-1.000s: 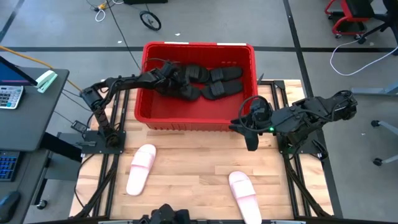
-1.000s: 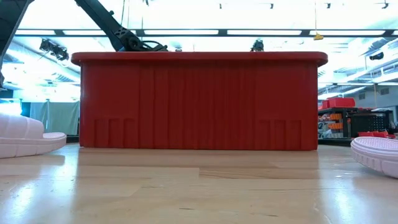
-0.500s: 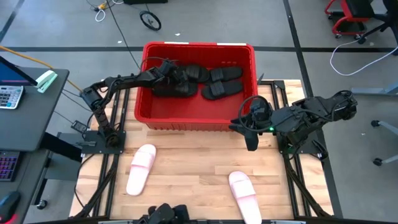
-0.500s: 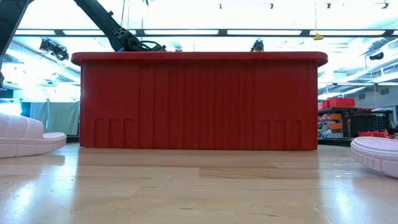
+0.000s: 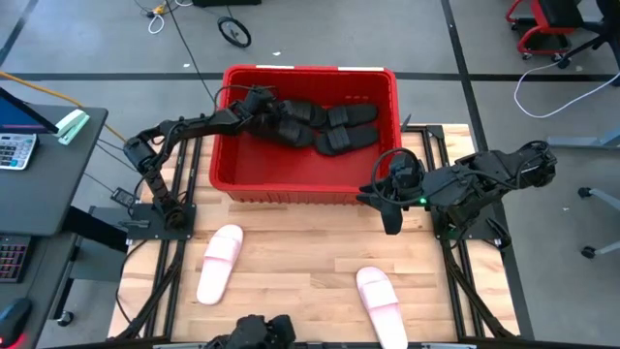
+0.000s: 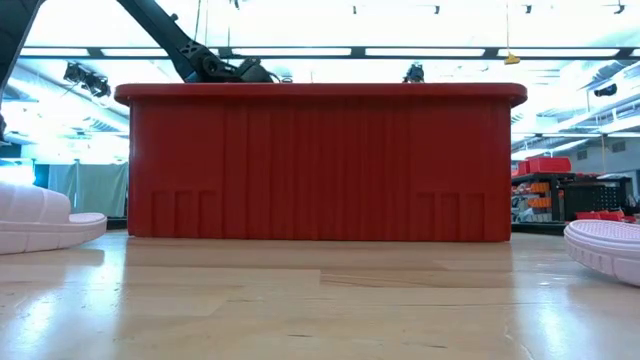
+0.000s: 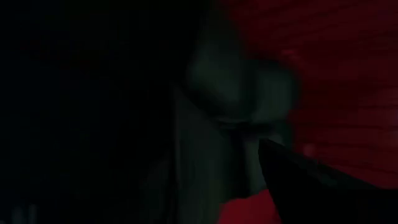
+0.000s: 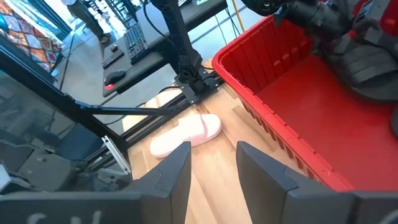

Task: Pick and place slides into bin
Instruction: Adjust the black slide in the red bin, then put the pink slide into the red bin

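Note:
The red bin (image 5: 308,186) stands at the table's far middle, and several black slides (image 5: 320,124) lie on its floor. My left gripper (image 5: 256,99) hangs inside the bin over its far left part, open, just left of the nearest black slide (image 7: 230,87). My right gripper (image 8: 214,167) stands open and empty above the table by the bin's near right corner (image 5: 389,218). Two pale pink slides rest sole down on the wooden table, one near left (image 5: 220,263) and one near right (image 5: 380,299).
In the low view the bin's front wall (image 6: 320,165) fills the middle, with a pink slide at each side (image 6: 40,222) (image 6: 605,246). A dark desk with a calculator (image 5: 17,150) stands left of the table. Bare wood lies between the two pink slides.
My left gripper has drawn back toward the bin's far left corner and risen a little. The black slide that hung under it near the bin's left middle now lies among the other black slides. My right arm has kept still.

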{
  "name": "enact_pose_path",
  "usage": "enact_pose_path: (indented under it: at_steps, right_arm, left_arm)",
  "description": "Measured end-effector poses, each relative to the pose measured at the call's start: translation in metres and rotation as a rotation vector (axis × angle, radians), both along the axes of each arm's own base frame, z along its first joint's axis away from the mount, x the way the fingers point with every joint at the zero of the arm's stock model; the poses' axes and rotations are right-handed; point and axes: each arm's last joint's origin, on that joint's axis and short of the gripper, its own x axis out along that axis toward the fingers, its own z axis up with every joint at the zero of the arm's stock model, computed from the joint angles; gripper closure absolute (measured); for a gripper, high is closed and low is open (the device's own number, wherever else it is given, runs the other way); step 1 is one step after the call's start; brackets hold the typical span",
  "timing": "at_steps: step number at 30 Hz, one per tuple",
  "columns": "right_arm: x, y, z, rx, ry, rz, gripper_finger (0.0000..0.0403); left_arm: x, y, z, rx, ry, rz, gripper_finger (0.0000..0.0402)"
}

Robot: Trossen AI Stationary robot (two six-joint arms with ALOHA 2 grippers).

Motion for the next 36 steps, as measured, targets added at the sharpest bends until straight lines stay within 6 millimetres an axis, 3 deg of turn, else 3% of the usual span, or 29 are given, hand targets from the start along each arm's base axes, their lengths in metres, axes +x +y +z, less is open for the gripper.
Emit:
enact_pose_path:
  at_steps: [9, 17, 21, 25, 30, 36]
  right_arm:
    - [0.0, 0.0, 0.0, -0.013, 0.002, 0.006, 0.0269]
    - [0.0, 0.0, 0.0, -0.016, 0.003, 0.008, 0.0269]
    - [0.0, 0.0, 0.0, -0.002, 0.001, 0.001, 0.0269]
    - [0.0, 0.0, 0.0, -0.013, 0.003, 0.006, 0.0269]
    - [-0.002, 0.006, -0.002, -0.045, 0.035, 0.096, 0.0269]
    - [-0.017, 0.023, -0.019, -0.065, 0.234, 0.259, 0.0269]
  left_arm:
    - [-0.016, -0.016, -0.022, -0.225, 0.24, 0.0, 0.018]
    - [-0.016, -0.005, -0.006, -0.117, 0.125, 0.018, 0.0193]
    - [-0.015, -0.002, 0.027, -0.007, 0.054, 0.014, 0.021]
    - [-0.011, -0.005, 0.08, 0.155, -0.022, -0.072, 0.0227]
    - [0.003, -0.028, 0.146, 0.33, -0.186, -0.391, 0.024]
    - [0.023, -0.074, 0.195, 0.336, -0.396, -0.829, 0.025]
